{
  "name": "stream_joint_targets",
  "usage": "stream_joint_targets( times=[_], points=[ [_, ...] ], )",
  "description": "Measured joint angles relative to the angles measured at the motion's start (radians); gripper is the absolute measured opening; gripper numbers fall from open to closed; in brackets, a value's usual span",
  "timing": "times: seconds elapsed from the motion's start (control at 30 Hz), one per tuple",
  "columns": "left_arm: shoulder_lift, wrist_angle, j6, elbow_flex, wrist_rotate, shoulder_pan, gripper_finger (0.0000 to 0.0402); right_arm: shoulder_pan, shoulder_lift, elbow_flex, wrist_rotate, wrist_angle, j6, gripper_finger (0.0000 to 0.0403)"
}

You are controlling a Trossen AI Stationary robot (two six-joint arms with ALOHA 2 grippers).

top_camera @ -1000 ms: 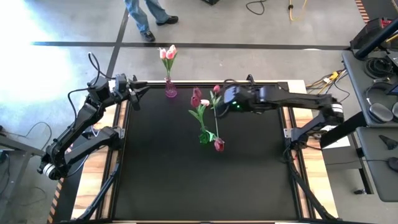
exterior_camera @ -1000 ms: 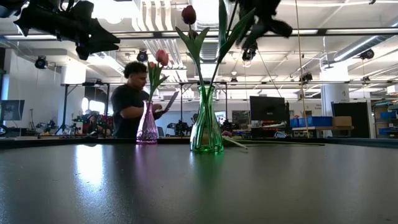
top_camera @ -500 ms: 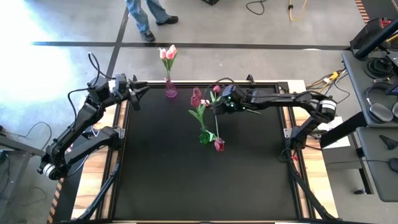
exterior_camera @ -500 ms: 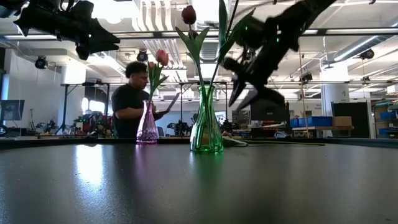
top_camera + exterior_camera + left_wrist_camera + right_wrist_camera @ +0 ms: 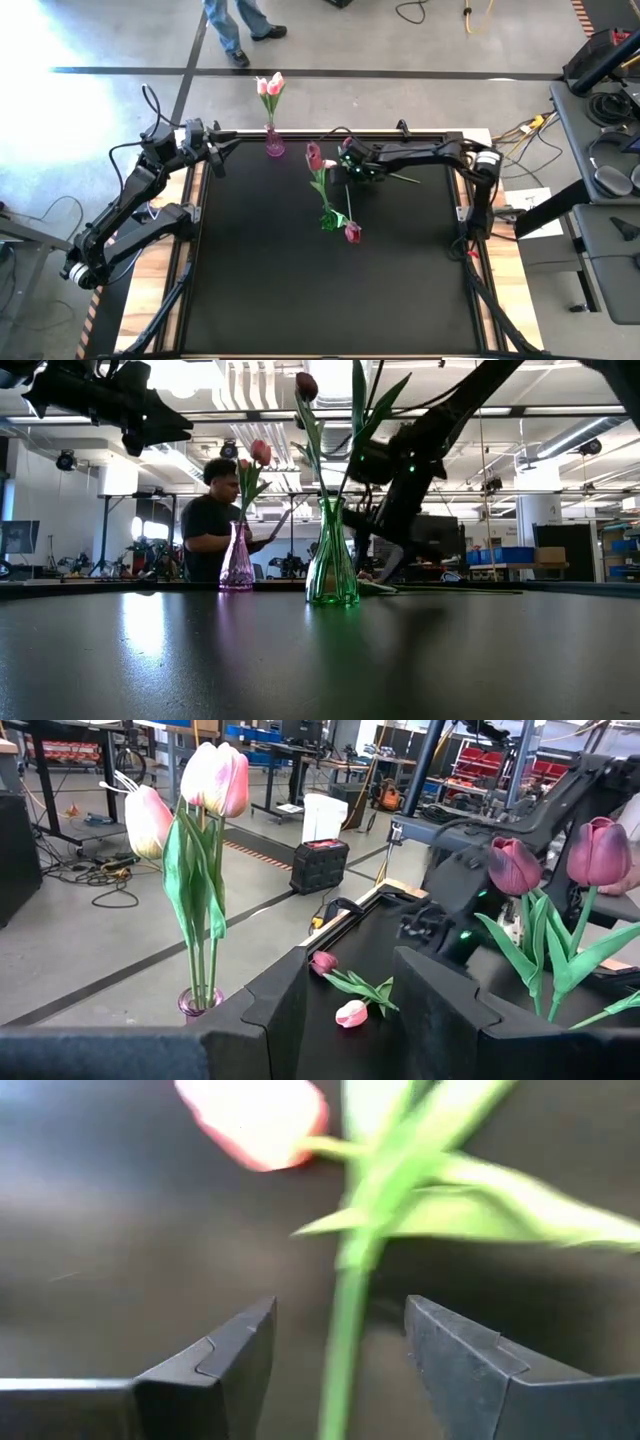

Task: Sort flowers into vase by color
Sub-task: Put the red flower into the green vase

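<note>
A pink vase (image 5: pixel 274 146) at the far edge holds pale pink tulips (image 5: pixel 270 85). A green vase (image 5: pixel 328 221) mid-table holds three dark magenta tulips (image 5: pixel 515 866). A pale pink tulip (image 5: pixel 255 1118) and a dark tulip (image 5: pixel 322 961) lie flat on the table behind the green vase. My right gripper (image 5: pixel 347 169) is open and low over the lying dark tulip, a finger on either side of its stem (image 5: pixel 343 1342) without touching. My left gripper (image 5: pixel 216 156) is open and empty at the table's far left corner.
The green vase and its tall tulips stand just near and left of my right gripper (image 5: pixel 375 560). The table (image 5: pixel 300 300) is black with a raised frame. A person (image 5: pixel 212 520) stands beyond the far edge.
My right gripper has gone down from high above the table and a little toward the table's left edge, onto the flowers lying behind the green vase. Its arm has stretched out low. It has opened wider.
</note>
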Motion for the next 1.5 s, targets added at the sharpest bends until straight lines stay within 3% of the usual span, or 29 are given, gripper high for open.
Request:
stream_joint_targets(
  times=[0.23, 0.53, 0.8, 1.2, 1.5],
  points=[
    [0.000, 0.000, 0.000, 0.000, 0.000, 0.000, 0.0134, -0.008, 0.084, 0.083, 0.055, -0.130, -0.021, 0.0168],
    [0.001, -0.001, 0.002, 0.000, 0.000, 0.000, 0.0134, -0.008, 0.074, 0.089, 0.046, -0.135, -0.076, 0.0022],
    [0.001, -0.003, 0.003, 0.000, 0.000, 0.000, 0.0134, -0.002, -0.085, 0.109, 0.058, -0.146, -0.132, 0.0013],
    [0.002, -0.009, 0.007, 0.000, 0.000, 0.000, 0.0134, 0.064, -0.504, 0.068, 0.283, -0.122, -0.266, 0.0012],
    [0.003, -0.007, -0.002, 0.000, 0.000, 0.000, 0.0134, 0.131, -0.707, -0.187, 0.306, 0.216, -0.260, 0.0012]
  ],
)
